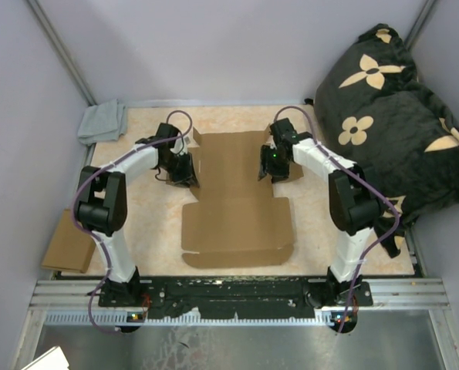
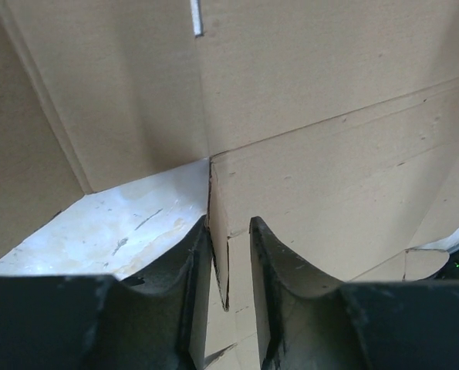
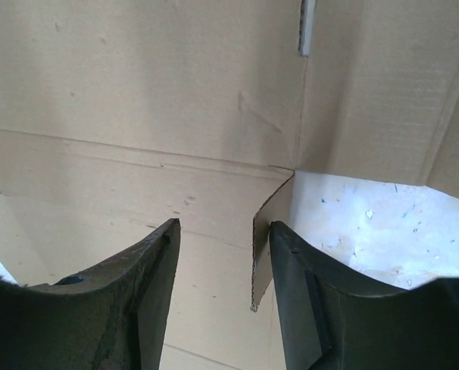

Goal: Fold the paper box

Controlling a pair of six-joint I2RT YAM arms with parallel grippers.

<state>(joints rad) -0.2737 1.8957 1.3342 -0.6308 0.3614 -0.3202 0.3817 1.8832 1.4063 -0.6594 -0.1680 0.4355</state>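
The paper box [image 1: 234,202] lies flat and unfolded on the table, a large brown die-cut sheet with flaps. My left gripper [image 1: 184,171] is at its left side flap and my right gripper [image 1: 274,166] at its right side flap. In the left wrist view the left gripper [image 2: 229,223] is narrowly open and straddles a raised flap edge [image 2: 220,254] that leans on the left finger. In the right wrist view the right gripper [image 3: 224,223] is partly open, and a raised flap edge [image 3: 264,247] rests against the right finger [image 3: 306,293].
A grey cloth [image 1: 103,121] lies at the table's far left corner. A smaller plain cardboard rectangle [image 1: 69,241] sits off the left edge. A black flowered cushion [image 1: 391,116] fills the right side. A metal rail [image 1: 237,293] runs along the near edge.
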